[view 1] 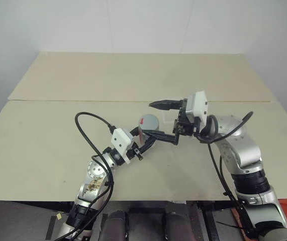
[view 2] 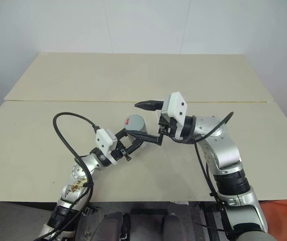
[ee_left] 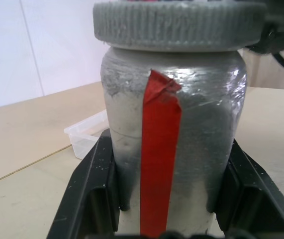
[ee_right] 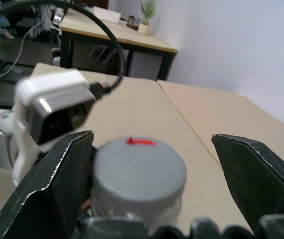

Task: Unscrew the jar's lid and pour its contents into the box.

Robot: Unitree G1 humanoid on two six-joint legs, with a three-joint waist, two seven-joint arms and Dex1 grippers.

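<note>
Now, right gripper (ee_right: 151, 184): black fingers spread wide, straddling the flat round grey ribbed lid (ee_right: 139, 167), clamped on nothing yet.
Lid from right gripper: dead ahead between the fingers, nearer one than the other.
Left gripper (ee_left: 169, 201): clamped on the silver-grey cylindrical jar (ee_left: 174, 134) with a red tape strip, held above the beige table (view 1: 42, 140).
Jar axis: judged roughly upright, lid on top.
Nearer arm to lid: right.
Clear plastic box (ee_left: 87, 134): on the table beyond the jar.
Counts: one jar, one lid, one box, two grippers.

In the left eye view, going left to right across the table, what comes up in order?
Left gripper shut on the jar → jar with its lid on → box, clear and partly hidden → open right gripper reaching in from the right.
</note>
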